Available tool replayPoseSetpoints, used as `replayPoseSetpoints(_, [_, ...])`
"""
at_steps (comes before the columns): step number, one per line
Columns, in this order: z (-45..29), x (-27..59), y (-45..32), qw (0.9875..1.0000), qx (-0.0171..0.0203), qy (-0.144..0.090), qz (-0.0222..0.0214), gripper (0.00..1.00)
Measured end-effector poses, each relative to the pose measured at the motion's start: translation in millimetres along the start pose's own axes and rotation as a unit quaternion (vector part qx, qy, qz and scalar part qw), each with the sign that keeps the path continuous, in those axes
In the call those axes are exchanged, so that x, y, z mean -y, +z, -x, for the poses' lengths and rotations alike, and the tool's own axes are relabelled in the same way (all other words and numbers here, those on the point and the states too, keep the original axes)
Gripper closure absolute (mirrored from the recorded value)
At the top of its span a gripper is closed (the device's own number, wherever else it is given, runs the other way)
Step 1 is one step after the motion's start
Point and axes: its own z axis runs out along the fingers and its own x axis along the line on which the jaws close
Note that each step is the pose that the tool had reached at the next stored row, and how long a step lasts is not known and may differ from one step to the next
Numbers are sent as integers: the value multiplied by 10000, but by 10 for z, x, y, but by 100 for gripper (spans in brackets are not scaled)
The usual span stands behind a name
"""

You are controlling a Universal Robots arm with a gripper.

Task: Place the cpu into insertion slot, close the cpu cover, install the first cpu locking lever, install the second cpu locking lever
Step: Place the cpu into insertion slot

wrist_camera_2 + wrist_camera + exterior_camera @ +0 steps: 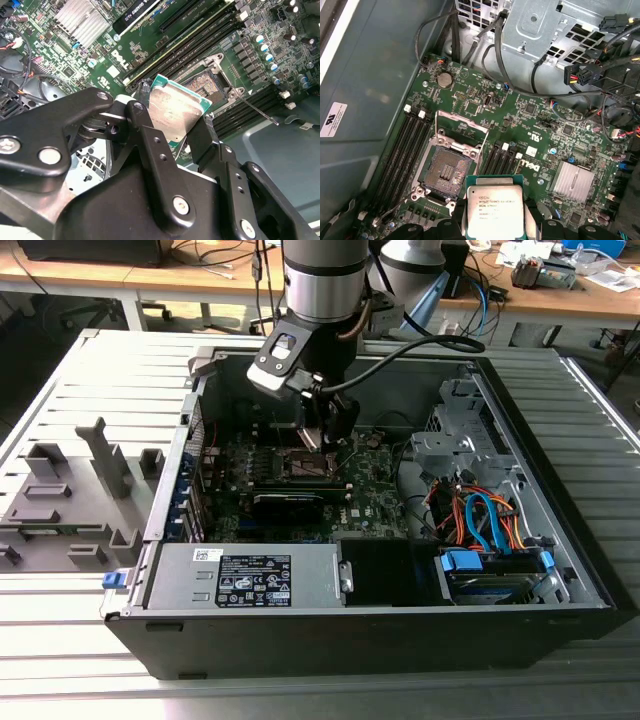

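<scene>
Second wrist view: gripper [172,127] fingers clamped on opposite edges of cpu [175,110], metal top facing camera. Chip held tilted above green board [150,55], just beside slot [206,84], not seated. First wrist view: slot's dark centre bare, cover [462,122] swung up, standing at slot's far side. Exterior view: arm reaches down into open case [560,570], gripper low over board.

Silver-grey cpu [495,212] with green rim; black insertion slot [445,170]; green circuit board [470,92]
</scene>
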Motion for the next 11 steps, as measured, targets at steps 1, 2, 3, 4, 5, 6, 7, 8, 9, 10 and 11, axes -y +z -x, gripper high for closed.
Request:
replayPoseSetpoints(1, [0,0,0,10000,2,9,-1,46])
replayPoseSetpoints(2, [0,0,0,10000,3,15,-1,46])
replayPoseSetpoints(3, [0,0,0,10000,4,24,-2,46])
replayPoseSetpoints(4, [0,0,0,10000,5,29,-3,46])
replayPoseSetpoints(5, [0,0,0,10000,8,41,-4,46])
replayPoseSetpoints(6, [0,0,0,10000,10,49,-5,46])
replayPoseSetpoints(7, [0,0,0,10000,12,55,-5,46])
replayPoseSetpoints(8, [0,0,0,10000,14,65,-7,46])
replayPoseSetpoints(9, [0,0,0,10000,18,77,-8,46])
replayPoseSetpoints(10, [0,0,0,10000,21,89,-10,46])
replayPoseSetpoints(11, [0,0,0,9999,24,100,-11,46])
